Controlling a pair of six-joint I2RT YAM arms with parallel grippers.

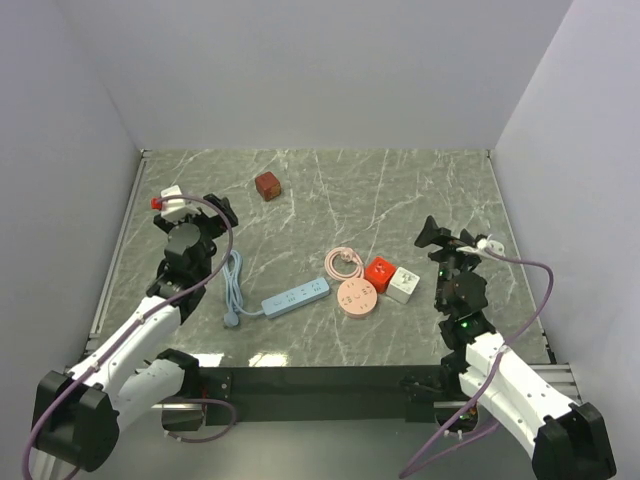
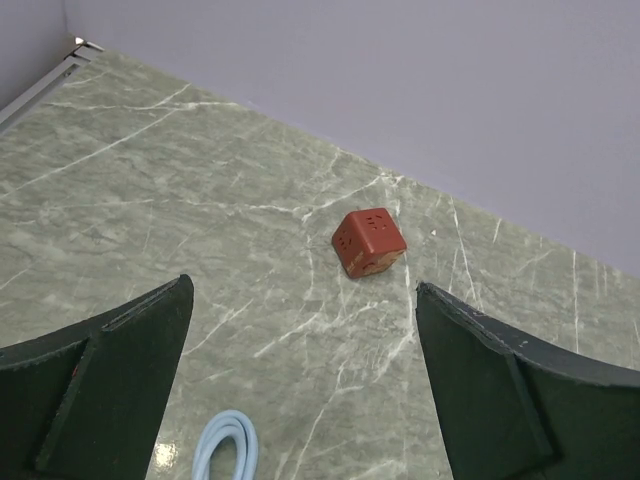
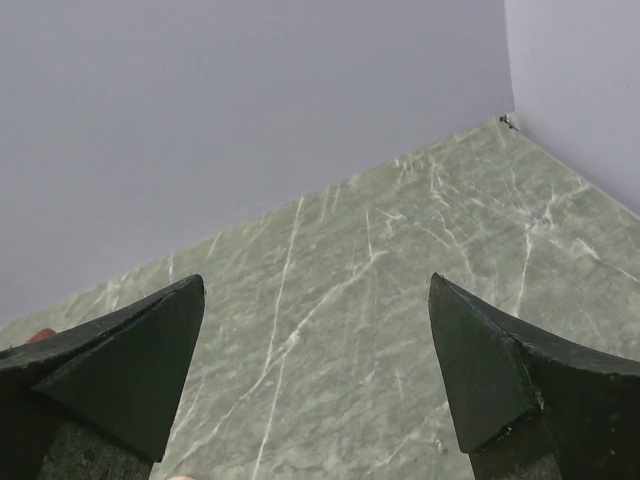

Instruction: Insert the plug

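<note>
plug (image 1: 377, 272): bright red cube lying loose on counter (image 1: 420, 190), right of centre, just beside white cube (image 1: 402, 285) and pink disc (image 1: 358, 297); not gripped, not in any socket
strip (image 1: 297, 296): light blue, flat on counter just left of pink disc, no plug in its sockets as far as top view shows; cord (image 1: 233, 290) looped off to the left
left gripper (image 2: 302, 290): jaws wide apart, empty, raised over left part of counter, well apart from plug; aimed toward dark red cube (image 2: 369, 241) at the back, not the task's thing
right gripper (image 3: 316, 282): jaws wide apart, empty, raised over right side, near plug but not touching; mostly bare counter and wall in wrist view
done: nothing to be seen; no grasp, no lift, no lining-up
remaining: reach for plug, close on it, carry to strip, line up with a socket, press home
stage, as judged: very start
better placed arm, as judged: right, nearer to plug; left free to steady strip
risk, as judged: white cube and disc crowding plug, little room for fingers; light strip likely to slide under a push unless held
</note>
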